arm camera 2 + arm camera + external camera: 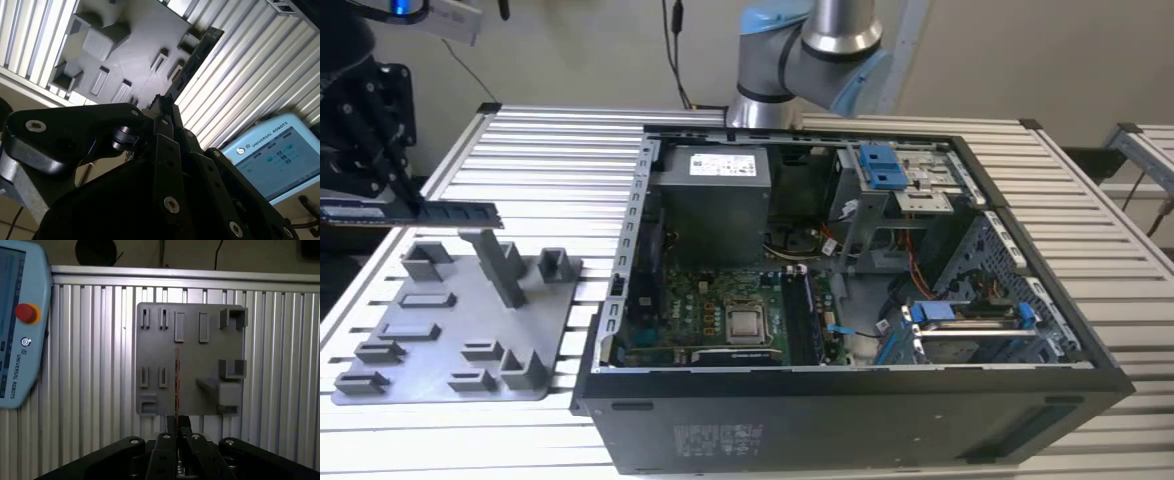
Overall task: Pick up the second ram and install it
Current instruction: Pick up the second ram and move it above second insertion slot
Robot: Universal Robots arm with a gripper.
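exterior view's left edge cuts off the black gripper (411,205), yet we see it clamped on the second ram (460,212), a thin, flat dark blue board held level in the air over the far end of the grey plastic tray (447,325). in the first wrist view the ram is edge-on, a mere thin line, its near end hidden between the closed fingers (171,429); a pale blue teach pendant (15,350) is cut off there. the tray is matte, with blocky posts and shallow rectangular pockets, and lies on a ribbed aluminium table (547,140). well apart, toward the exterior view's right, stands the open black metal computer case (854,430); we can make out its memory slots.
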